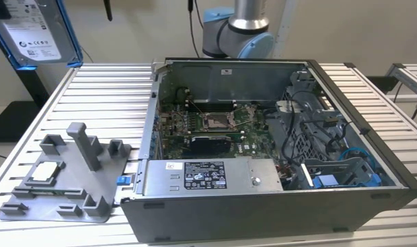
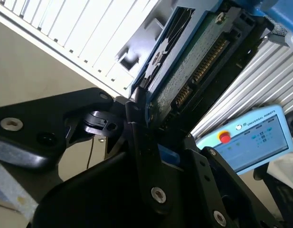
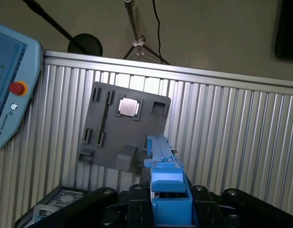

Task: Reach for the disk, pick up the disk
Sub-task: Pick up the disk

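Note:
The disk (image 1: pixel 33 31), silver-grey with a white label and a bright blue bracket, hangs high above the table's far corner at the exterior view's left. In the second wrist view its green circuit-board underside (image 2: pixel 193 66) stands between the black fingers of my gripper (image 2: pixel 160 137). In the first wrist view the blue bracket edge of the disk (image 3: pixel 165 175) sticks out from my gripper (image 3: pixel 170 199), well above the table. The gripper is shut on the disk.
An open computer case (image 1: pixel 263 216) fills the middle of the slatted table. A grey fixture plate (image 1: pixel 64 182) with a small square chip (image 1: pixel 45 171) lies at the exterior view's left, directly below the disk (image 3: pixel 128 106). A teach pendant (image 3: pixel 8 90) rests at the table edge.

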`<state>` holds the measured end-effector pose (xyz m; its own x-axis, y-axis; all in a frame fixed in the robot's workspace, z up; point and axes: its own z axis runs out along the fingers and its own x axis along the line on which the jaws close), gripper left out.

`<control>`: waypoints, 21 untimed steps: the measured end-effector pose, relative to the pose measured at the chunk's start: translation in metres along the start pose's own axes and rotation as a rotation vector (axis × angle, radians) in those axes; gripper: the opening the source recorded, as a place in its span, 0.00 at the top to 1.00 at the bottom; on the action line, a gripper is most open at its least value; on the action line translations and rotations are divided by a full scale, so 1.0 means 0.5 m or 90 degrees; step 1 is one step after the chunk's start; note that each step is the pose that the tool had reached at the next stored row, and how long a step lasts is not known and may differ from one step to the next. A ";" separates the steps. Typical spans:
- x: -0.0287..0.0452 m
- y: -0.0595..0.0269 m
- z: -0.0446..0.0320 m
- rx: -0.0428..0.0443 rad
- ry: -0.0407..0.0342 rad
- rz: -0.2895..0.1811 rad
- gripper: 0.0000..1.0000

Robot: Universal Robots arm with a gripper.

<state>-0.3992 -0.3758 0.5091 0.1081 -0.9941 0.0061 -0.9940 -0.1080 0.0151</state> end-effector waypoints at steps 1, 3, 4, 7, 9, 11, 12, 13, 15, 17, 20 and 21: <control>0.001 -0.005 0.000 0.0000 0.0000 0.000 1.00; 0.002 -0.015 0.000 0.0001 0.0000 0.000 1.00; 0.002 -0.020 0.000 0.0000 0.0000 0.000 1.00; 0.004 -0.034 0.000 0.0000 0.0000 0.000 1.00; 0.005 -0.046 -0.001 0.0001 0.0000 0.000 1.00; 0.006 -0.058 -0.001 0.0000 0.0000 0.000 1.00; 0.007 -0.064 -0.001 0.0000 0.0000 0.000 1.00; 0.008 -0.070 -0.001 0.0000 0.0000 0.000 1.00; 0.009 -0.082 -0.001 0.0001 0.0000 0.000 1.00; 0.010 -0.095 -0.001 0.0000 0.0000 0.000 1.00; 0.013 -0.117 -0.002 0.0000 0.0000 0.000 1.00; 0.014 -0.125 -0.002 0.0000 0.0000 0.000 1.00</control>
<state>-0.3362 -0.3758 0.5091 0.1081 -0.9941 0.0060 -0.9940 -0.1080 0.0151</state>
